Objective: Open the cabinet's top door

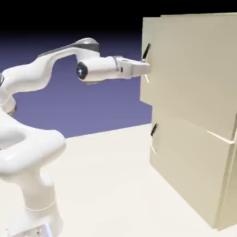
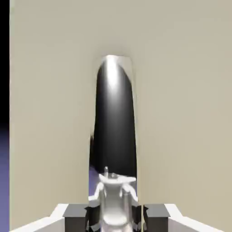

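Note:
The beige cabinet (image 1: 227, 190) stands at the exterior view's right. Its top door (image 1: 190, 69) is the larger upper panel, with a thin black bar handle (image 1: 146, 52) near its left edge. My gripper (image 1: 146, 68) reaches level from the left and meets the lower part of that handle. In the hand view the black handle (image 2: 114, 122) rises large between the grey fingertips (image 2: 74, 213), which press in on its base, so the gripper (image 2: 115, 217) is shut on it. Beige door panel (image 2: 181, 90) fills the rest of that view.
Below the top door is the lower door (image 1: 185, 162) with its own small black handle (image 1: 154, 129). The white arm (image 1: 41, 74) arches in from the lower left over the pale table (image 1: 106, 185).

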Controlling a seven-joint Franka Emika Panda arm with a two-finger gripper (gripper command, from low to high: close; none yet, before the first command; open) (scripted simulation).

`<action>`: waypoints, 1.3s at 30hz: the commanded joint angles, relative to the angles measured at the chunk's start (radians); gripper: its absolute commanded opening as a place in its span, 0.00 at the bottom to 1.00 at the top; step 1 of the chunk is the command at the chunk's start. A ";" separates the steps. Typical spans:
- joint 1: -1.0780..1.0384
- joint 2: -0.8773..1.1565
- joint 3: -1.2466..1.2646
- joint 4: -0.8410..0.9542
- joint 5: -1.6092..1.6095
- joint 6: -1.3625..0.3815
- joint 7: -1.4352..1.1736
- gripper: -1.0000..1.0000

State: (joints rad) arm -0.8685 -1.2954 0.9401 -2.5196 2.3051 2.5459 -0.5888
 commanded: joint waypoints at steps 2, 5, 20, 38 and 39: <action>0.067 -0.017 -0.068 -0.072 -0.034 -0.062 -0.021 0.00; 0.155 -0.048 -0.176 -0.170 -0.103 -0.153 -0.043 0.00; 0.316 -0.163 -0.720 -0.405 -0.562 -0.531 -0.087 0.00; 0.357 0.041 -1.372 -0.281 -1.144 -0.980 -0.201 0.00; 0.370 0.065 -1.409 -0.259 -1.175 -1.008 -0.210 0.00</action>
State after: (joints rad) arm -0.4988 -1.2308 -0.4687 -2.7787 1.1303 1.5368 -0.7985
